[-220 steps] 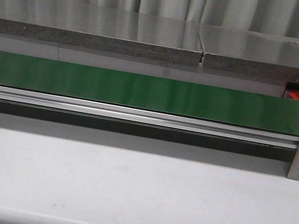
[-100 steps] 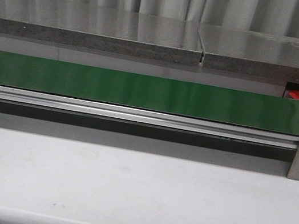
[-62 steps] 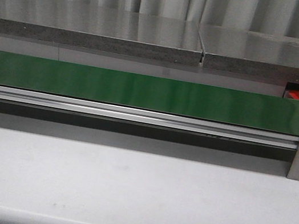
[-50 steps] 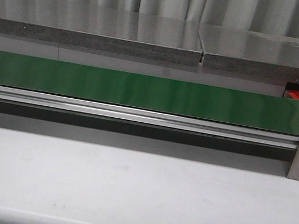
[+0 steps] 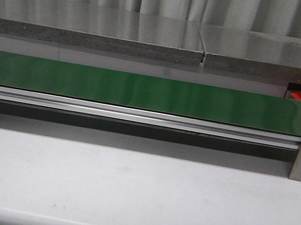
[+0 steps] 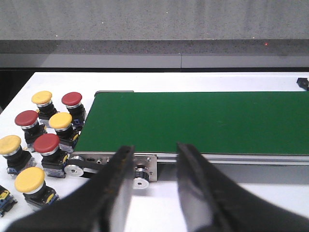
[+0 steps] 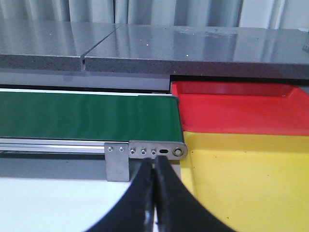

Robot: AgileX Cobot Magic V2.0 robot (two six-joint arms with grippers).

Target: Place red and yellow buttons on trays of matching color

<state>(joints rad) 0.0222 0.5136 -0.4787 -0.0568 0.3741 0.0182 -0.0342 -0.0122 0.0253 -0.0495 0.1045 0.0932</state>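
Red buttons (image 6: 47, 143) and yellow buttons (image 6: 60, 120) cluster on the white table (image 6: 231, 81) just beside the green belt's (image 6: 203, 121) end. The left gripper (image 6: 153, 166) hangs spread and empty; the right gripper (image 7: 153, 180), pinched closed on nothing, faces the red tray (image 7: 241, 108) and yellow tray (image 7: 251, 179).

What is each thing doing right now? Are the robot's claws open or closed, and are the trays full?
Left gripper: open, holding nothing.
Right gripper: shut, holding nothing.
Long green conveyor belt: nothing on it.
Bright red plastic tray: empty.
Yellow plastic tray: empty.
Red and yellow domed buttons: standing upright beside the belt's end.
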